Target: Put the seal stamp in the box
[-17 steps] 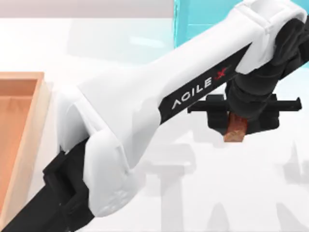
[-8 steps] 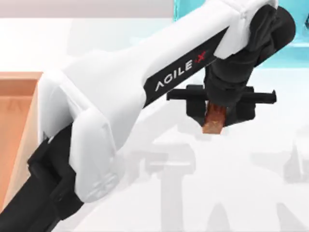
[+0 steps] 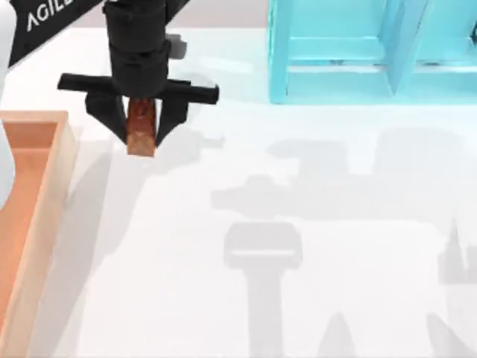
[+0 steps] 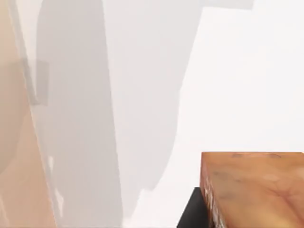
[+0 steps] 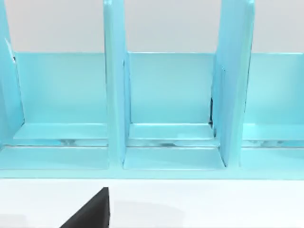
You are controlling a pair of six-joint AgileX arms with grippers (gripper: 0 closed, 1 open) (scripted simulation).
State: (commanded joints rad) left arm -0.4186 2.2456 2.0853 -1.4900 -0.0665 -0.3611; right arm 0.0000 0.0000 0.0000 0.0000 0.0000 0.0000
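The seal stamp (image 3: 140, 127), a glossy reddish-brown block, hangs above the white table between the black fingers of my left gripper (image 3: 140, 136), which is shut on it. It is just right of the box (image 3: 52, 175), a shallow wooden tray with a tan rim and orange-brown inside at the table's left edge. In the left wrist view the seal stamp (image 4: 254, 187) is close up and the box's rim (image 4: 21, 142) runs along one side. My right arm's gripper is out of the top view.
A turquoise shelf unit (image 3: 365, 52) with upright dividers stands at the back right; the right wrist view faces its compartments (image 5: 168, 99). Arm shadows lie across the middle of the white table (image 3: 298, 224).
My left arm has swung far to the left and back, carrying the stamp from the table's right middle to just beside the box's right rim.
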